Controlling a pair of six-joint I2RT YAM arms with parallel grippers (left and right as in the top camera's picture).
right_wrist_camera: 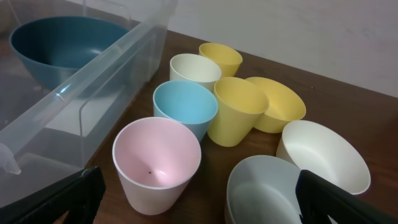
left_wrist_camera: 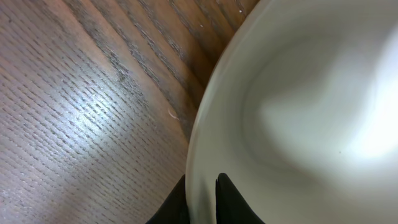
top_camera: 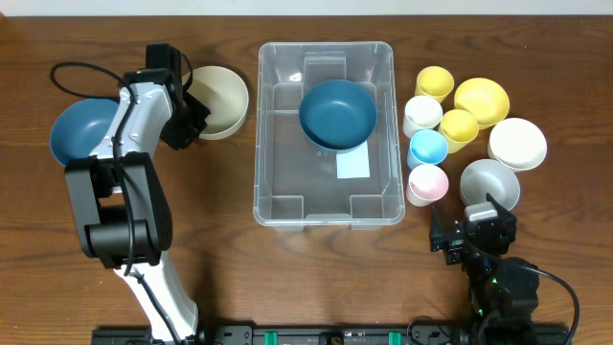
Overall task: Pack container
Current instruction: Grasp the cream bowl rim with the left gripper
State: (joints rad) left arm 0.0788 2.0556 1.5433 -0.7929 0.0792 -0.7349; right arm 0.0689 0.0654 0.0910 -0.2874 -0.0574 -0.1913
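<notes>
One white label [top_camera: 353, 165], unreadable, in container [top_camera: 266, 134], left claw [left_wrist_camera: 200, 185] pinching cream bowl [top_camera: 222, 96]

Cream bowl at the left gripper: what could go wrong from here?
1. The left gripper straddles only the thin rim of the cream bowl. Lifted by that edge, the bowl could tilt or slip out.
2. A dark blue bowl already sits in the far half of the container. Set on top of it, the cream bowl might land crooked.
3. Another blue bowl lies close beside the left arm; a swing could knock it.
</notes>
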